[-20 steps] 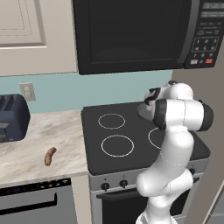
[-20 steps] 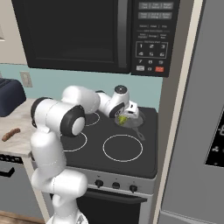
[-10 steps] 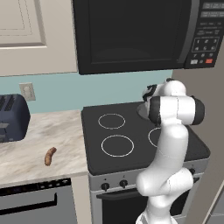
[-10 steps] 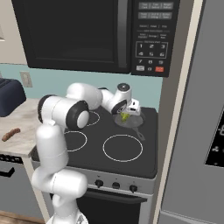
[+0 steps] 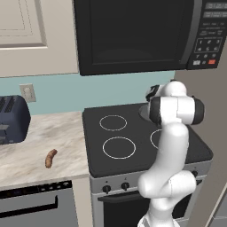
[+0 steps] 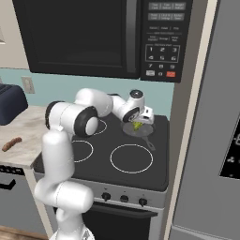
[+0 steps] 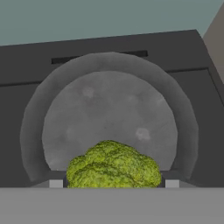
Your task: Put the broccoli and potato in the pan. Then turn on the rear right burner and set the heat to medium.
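**Asker:** Yellow-green is showing right at the tool — what is it?

**Describer:** That is the broccoli, sitting between the two fingertips of the tool. The jaws are standing partly open, one on each side of the floret, gripping it. In the right base view it is hanging just above the pan.

**Asker:** Which way is the pan lying from the tool?

**Describer:** Directly below and ahead. In the hand view its round grey floor is spreading out past the floret, so the release looks like a short drop straight down. The pan is resting on the rear right burner, its thin handle pointing toward the front of the stove.

**Asker:** Where is the potato?

**Describer:** It is lying well apart, far to the left on the pale marbled surface. The potato is a small curved orange-brown piece, its long axis running roughly front to back.

**Asker:** And the room beyond?

**Describer:** A dark toaster is sitting at the surface's back left, a black microwave is hanging over the stove, and a teal wall is running behind.
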Tool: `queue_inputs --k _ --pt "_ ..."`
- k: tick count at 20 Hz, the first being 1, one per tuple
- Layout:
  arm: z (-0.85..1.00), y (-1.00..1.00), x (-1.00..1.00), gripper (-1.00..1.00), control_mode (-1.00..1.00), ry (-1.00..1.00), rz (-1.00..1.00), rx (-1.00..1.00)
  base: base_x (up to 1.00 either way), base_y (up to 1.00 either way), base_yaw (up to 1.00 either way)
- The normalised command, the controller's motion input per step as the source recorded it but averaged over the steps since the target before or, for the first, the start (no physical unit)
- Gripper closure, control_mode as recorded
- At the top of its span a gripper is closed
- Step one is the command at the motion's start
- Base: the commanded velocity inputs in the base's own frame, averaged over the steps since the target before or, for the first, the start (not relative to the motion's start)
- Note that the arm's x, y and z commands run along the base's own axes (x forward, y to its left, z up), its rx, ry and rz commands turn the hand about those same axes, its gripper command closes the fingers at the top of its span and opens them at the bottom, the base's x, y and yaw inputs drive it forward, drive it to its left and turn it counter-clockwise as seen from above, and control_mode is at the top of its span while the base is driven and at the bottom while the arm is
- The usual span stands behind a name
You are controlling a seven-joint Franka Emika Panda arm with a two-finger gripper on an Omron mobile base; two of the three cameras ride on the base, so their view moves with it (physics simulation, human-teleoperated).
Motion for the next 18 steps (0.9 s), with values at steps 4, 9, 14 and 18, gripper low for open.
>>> queue_inputs --k 4,9,14,18 --pt "-0.10 -0.13 0.11 1.00 -1.00 0.00 0.00 0.00 0.00 0.00 0.00" --pt "-0.12 0.00 0.17 1.00 -1.00 0.00 0.00 0.00 0.00 0.00 0.00" --pt "-0.13 0.00 0.17 1.00 -1.00 0.00 0.00 0.00 0.00 0.00 0.00" --pt "-0.16 0.00 0.19 1.00 -1.00 0.00 0.00 0.00 0.00 0.00 0.00"
